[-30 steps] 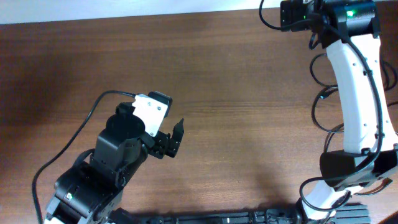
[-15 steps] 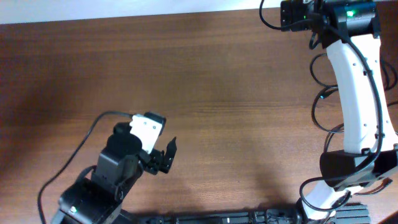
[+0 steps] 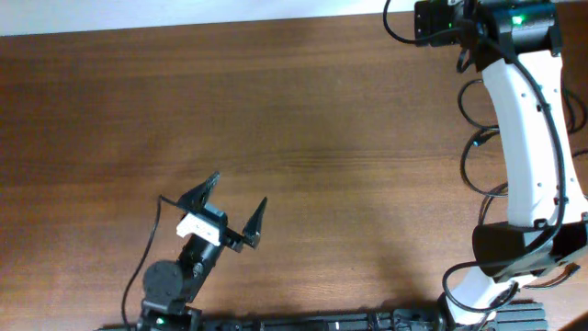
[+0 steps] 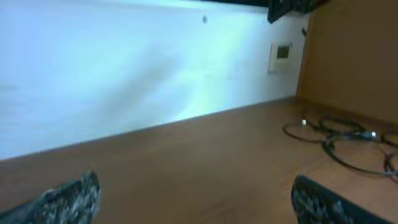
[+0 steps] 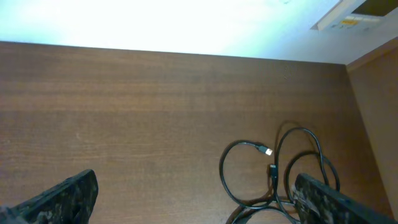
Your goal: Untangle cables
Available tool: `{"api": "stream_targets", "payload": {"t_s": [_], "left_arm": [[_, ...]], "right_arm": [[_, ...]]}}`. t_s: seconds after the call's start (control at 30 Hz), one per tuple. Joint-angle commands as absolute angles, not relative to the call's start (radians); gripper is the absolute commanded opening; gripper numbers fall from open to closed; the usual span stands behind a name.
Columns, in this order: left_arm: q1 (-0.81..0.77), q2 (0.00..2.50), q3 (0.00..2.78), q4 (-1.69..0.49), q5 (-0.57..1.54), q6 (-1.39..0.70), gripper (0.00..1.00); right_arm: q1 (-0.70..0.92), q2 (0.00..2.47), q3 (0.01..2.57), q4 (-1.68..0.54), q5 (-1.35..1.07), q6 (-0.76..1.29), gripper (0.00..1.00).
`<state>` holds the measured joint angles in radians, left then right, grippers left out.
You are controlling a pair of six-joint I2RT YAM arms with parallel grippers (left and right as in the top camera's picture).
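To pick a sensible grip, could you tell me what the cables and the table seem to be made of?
The cables look like thin black cord in a plastic or rubber sheath, matte, lying in loose loops; one plug tip glints pale, perhaps metal. The table looks like brown wood or wood-look laminate: straight grain, soft sheen.

Brown wood table [image 3: 276, 119]; white wall [image 4: 124, 62]; wall plate [image 4: 281, 55].

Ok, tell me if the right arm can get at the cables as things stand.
Probably yes. The right arm has its fingers open, well above the cables, which lie looped on the bare table. Nothing shows between them in the right wrist view.
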<state>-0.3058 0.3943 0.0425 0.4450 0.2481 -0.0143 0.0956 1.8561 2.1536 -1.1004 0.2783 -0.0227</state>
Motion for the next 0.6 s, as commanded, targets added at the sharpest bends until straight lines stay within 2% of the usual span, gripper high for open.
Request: {"api": "stream_targets", "payload": {"t_s": [0.0, 0.23, 0.57], "left_arm": [[-0.293, 0.382, 0.009, 0.486, 0.216, -0.003, 0.99], [-0.208, 0.302, 0.009, 0.404, 0.194, -0.003, 0.99], [-0.085, 0.057, 0.009, 0.12, 0.194, -0.007, 0.99]], "right_arm": [[0.104, 1.859, 2.164, -1.102, 0.296, -0.019, 0.99], [0.104, 1.859, 2.164, -1.102, 0.296, -0.019, 0.99], [0.104, 1.859, 2.164, -1.102, 0.296, -0.019, 0.99]]}}
